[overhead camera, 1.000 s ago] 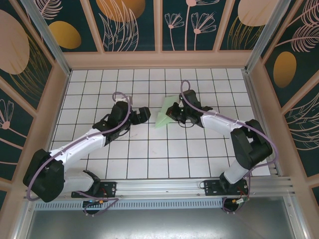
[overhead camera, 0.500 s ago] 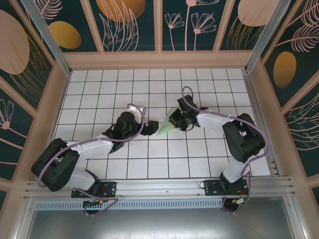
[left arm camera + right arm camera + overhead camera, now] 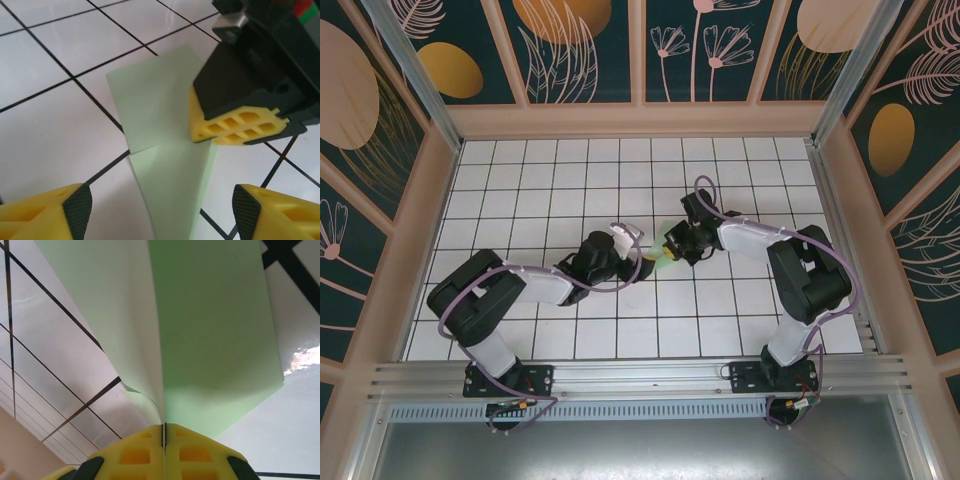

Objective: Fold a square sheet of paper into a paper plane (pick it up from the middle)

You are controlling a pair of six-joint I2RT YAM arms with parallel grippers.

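Only partly folded, the thin pale mint-green paper sheet (image 3: pixel 160 120) sits pinched in the right gripper (image 3: pixel 164 432), the left gripper (image 3: pixel 160 215) gaping around it; more creases seem needed.

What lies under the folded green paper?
The white gridded table shows around the paper, which the right gripper pinches; the tiles and grid lines directly beneath it are covered.
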